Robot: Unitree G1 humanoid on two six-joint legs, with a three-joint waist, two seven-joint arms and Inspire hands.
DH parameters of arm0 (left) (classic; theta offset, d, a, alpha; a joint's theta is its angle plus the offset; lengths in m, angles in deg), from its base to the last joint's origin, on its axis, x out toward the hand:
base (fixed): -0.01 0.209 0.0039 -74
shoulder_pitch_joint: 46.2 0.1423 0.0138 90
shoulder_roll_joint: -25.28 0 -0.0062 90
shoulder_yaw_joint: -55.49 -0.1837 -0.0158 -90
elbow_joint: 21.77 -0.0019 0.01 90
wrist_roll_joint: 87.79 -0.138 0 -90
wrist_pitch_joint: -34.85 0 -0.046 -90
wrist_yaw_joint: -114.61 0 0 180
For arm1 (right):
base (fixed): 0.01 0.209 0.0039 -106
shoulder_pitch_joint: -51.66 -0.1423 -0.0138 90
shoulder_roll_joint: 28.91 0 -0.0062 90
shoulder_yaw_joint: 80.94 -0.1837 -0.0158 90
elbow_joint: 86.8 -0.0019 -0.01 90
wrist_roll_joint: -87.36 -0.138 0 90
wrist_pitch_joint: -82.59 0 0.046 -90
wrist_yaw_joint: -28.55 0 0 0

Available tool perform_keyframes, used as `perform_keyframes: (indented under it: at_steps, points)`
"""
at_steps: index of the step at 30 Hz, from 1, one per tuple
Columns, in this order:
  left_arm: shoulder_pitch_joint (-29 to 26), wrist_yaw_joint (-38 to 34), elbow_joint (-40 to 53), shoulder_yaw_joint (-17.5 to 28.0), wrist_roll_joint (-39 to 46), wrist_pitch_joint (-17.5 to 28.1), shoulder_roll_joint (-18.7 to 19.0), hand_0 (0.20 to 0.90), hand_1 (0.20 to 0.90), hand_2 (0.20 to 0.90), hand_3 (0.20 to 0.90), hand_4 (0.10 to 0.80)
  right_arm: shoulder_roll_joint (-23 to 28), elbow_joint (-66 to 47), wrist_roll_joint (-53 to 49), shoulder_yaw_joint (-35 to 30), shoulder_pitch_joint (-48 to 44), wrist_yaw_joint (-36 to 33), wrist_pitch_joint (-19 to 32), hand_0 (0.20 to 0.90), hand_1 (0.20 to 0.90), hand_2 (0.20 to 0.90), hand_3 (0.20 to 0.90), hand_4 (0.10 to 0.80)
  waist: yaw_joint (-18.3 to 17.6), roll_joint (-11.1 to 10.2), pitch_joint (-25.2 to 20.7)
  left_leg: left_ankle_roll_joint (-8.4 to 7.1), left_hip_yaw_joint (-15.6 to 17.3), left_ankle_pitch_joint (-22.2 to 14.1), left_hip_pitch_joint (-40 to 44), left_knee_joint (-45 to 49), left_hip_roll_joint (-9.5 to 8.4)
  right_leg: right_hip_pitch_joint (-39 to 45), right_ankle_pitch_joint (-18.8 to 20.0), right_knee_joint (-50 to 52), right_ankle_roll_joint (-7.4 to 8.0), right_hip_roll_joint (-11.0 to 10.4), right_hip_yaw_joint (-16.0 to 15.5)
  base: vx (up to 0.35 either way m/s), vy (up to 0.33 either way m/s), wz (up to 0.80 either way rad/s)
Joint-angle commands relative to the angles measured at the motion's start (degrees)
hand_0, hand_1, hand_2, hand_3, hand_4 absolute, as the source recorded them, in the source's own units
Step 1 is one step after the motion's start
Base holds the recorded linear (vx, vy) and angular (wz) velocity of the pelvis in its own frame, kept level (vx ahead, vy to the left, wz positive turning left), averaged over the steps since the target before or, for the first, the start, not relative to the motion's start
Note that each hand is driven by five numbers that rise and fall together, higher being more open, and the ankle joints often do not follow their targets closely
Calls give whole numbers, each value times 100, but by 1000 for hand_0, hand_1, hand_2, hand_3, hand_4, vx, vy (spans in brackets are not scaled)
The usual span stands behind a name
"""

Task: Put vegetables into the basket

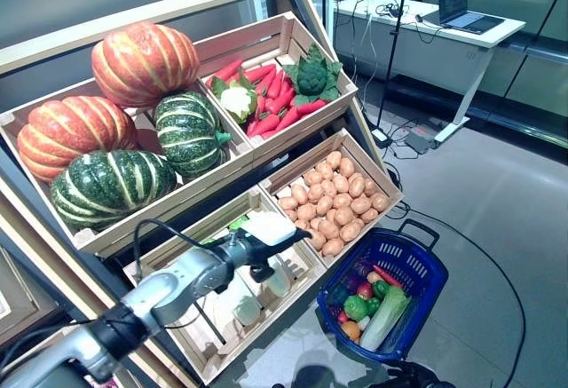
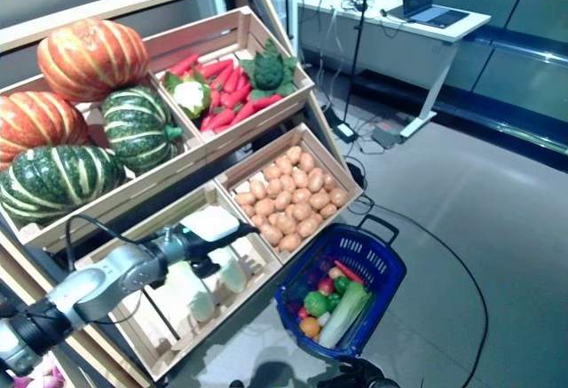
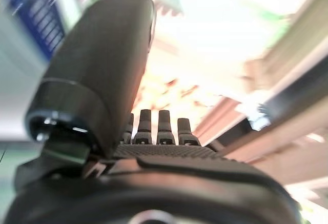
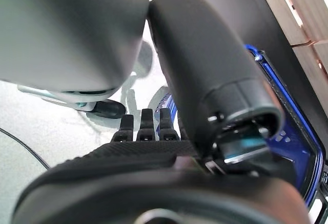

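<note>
Right of left hand point(image 1: 266, 248), basket point(image 1: 424, 264).

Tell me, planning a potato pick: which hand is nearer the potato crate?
Left. Left hand hovers beside the potato crate; right hand hangs low by the blue basket.

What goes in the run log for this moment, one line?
left hand: open, empty, over lower left crate | right hand: open, empty, beside basket | basket: on floor, holds vegetables | phase: reaching
</note>
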Motion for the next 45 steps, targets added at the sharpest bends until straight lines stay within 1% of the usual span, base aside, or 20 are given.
perform_keyframes:
  at_steps: [1, 6, 10, 12, 14, 15, 16, 17, 19, 22, 23, 24, 25, 26, 28, 31, 34, 38, 40, 45]
  points:
    - [-1227, 343, 62, 88, -519, 3, 309, 900, 900, 900, 900, 800, 393, -73, -164, 74, -281, 307, 333, 900, 900, 900, 900, 800, 51, -103, 131, 26, -13, -366, 72, 58, 19, -185, 6, 280, -32, -140, -134, 23, -14, 7]
    - [-1508, 1079, 33, -94, -773, -93, 458, 900, 900, 900, 900, 800, 549, -57, -285, 46, -416, 335, 384, 900, 900, 900, 900, 800, 59, -73, 361, -3, -92, -352, -96, 242, 16, -327, -92, 509, -105, -123, -147, -12, -14, 6]
    - [-1512, 989, -24, -33, -891, -180, 504, 900, 900, 900, 900, 800, 594, -31, -342, 9, -472, 344, 451, 900, 900, 900, 900, 800, 95, -84, 531, -22, -162, -377, -243, 430, 20, -392, -162, 639, -148, -126, -191, -21, -26, 10]
    - [-1564, 272, -303, -61, -930, -277, 468, 900, 900, 900, 900, 800, 639, -41, -486, 27, -540, 321, 505, 900, 900, 900, 900, 800, 115, -104, 692, -59, -232, -384, -431, 671, 29, -486, -202, 780, -198, -119, -186, -59, -42, 13]
    - [-1627, -299, -648, -129, -943, -184, 399, 900, 900, 900, 900, 800, 658, -46, -619, -17, -599, 309, 529, 900, 900, 900, 900, 800, 135, -120, 819, -82, -290, -402, -584, 870, 37, -545, -249, 915, -239, -111, -202, -67, -32, 8]
    - [-1669, -830, -1003, -191, -966, -101, 402, 900, 900, 900, 900, 800, 682, -64, -732, -51, -671, 291, 595, 900, 900, 900, 900, 800, 143, -129, 964, -91, -313, -430, -728, 1079, 37, -646, -319, 1092, -275, -107, -199, -88, -15, 7]
    - [-1700, -1029, -1174, -227, -990, -76, 406, 900, 900, 900, 900, 800, 701, -77, -771, -53, -732, 290, 612, 900, 900, 900, 900, 800, 147, -136, 1031, -93, -319, -445, -794, 1164, 34, -696, -341, 1159, -294, -104, -200, -173, 4, 10]
    - [-1830, -1477, -1604, -367, -1109, -65, 350, 900, 900, 900, 900, 800, 756, -109, -883, -12, -930, 260, 664, 900, 900, 900, 900, 800, 145, -149, 1209, -93, -352, -493, -1031, 1428, 8, -893, -417, 1386, -366, -85, -158, -156, 13, 9]
    - [-1977, -1800, -2021, -499, -1211, -104, 227, 900, 900, 900, 900, 800, 793, -138, -1032, 40, -1103, 199, 714, 900, 900, 900, 900, 800, 134, -176, 1391, -98, -375, -567, -1321, 1856, -8, -1131, -454, 1696, -425, -104, -123, -181, 17, 10]
    - [-2202, -2201, -2541, -690, -1299, -323, 100, 900, 900, 900, 900, 800, 854, -259, -1260, 92, -1373, 78, 746, 900, 900, 900, 900, 800, 97, -225, 1651, -56, -393, -769, -1852, 2586, 58, -1662, -624, 2408, -514, -121, 13, -156, 33, 8]
    - [-2248, -2450, -2850, -687, -1322, -424, 14, 900, 900, 900, 900, 800, 882, -368, -1310, 89, -1480, 13, 715, 900, 900, 900, 900, 800, 75, -263, 1772, -83, -371, -866, -2116, 2955, 126, -1882, -717, 2729, -547, -120, 71, -102, 43, 0]
    - [-2266, -2500, -2925, -692, -1298, -475, -5, 900, 900, 900, 900, 800, 893, -386, -1303, 86, -1521, 3, 705, 900, 900, 900, 900, 800, 72, -269, 1802, -97, -371, -891, -2180, 3038, 146, -1939, -742, 2809, -551, -121, 83, -124, 58, -3]
    - [-2320, -2707, -3189, -717, -1353, -558, -116, 900, 900, 900, 900, 800, 938, -456, -1291, 104, -1610, -32, 712, 900, 900, 900, 900, 800, 52, -276, 1928, -151, -364, -891, -2490, 3454, 196, -2094, -854, 3125, -616, -123, 108, -95, 67, -1]
    - [-2329, -2849, -3373, -706, -1403, -599, -188, 900, 900, 900, 900, 800, 959, -498, -1293, 115, -1678, -61, 699, 900, 900, 900, 900, 800, 34, -277, 1981, -156, -353, -958, -2665, 3670, 223, -2231, -938, 3341, -644, -135, 126, -97, 65, -1]
    - [-2366, -3080, -3715, -718, -1373, -627, -258, 900, 900, 900, 900, 800, 1014, -532, -1339, 109, -1832, -57, 628, 900, 900, 900, 900, 800, 11, -287, 2037, -120, -340, -1082, -2854, 3897, 220, -2455, -1022, 3656, -654, -158, 161, -64, 75, -4]
    - [-2448, -3444, -4225, -682, -1499, -493, -369, 900, 900, 900, 900, 800, 1107, -557, -1297, 92, -2034, -58, 584, 900, 900, 900, 900, 800, -9, -312, 2113, -109, -316, -1169, -3210, 4295, 212, -2825, -1154, 4116, -673, -187, 207, -70, 81, -12]
    - [-2476, -3638, -4558, -691, -1596, -447, -404, 900, 900, 900, 900, 800, 1226, -583, -1416, 82, -2266, -104, 454, 900, 900, 900, 900, 800, -18, -357, 2188, -51, -304, -1410, -3423, 4621, 205, -3150, -1308, 4577, -658, -252, 266, -43, 62, -6]
    - [-2381, -4050, -4863, -637, -1668, -351, -448, 900, 900, 900, 900, 800, 1343, -688, -1438, 31, -2341, -119, 393, 900, 900, 900, 900, 800, -24, -388, 2251, -70, -330, -1508, -3562, 4821, 172, -3319, -1400, 4829, -627, -309, 292, 3, 51, -4]
    - [-2411, -4522, -5107, -640, -1805, -249, -497, 900, 900, 900, 900, 800, 1407, -691, -1439, 35, -2491, -91, 375, 900, 900, 900, 900, 800, -39, -413, 2288, -60, -322, -1525, -3668, 4902, 167, -3491, -1403, 4957, -599, -338, 326, -18, 51, -5]
    - [-2568, -5094, -5284, -675, -2134, -194, -523, 900, 900, 900, 900, 800, 1525, -793, -1571, 8, -2645, -127, 326, 900, 900, 900, 900, 800, -66, -455, 2368, -53, -344, -1649, -3879, 5118, 124, -3807, -1452, 5205, -546, -374, 395, -15, 35, -1]
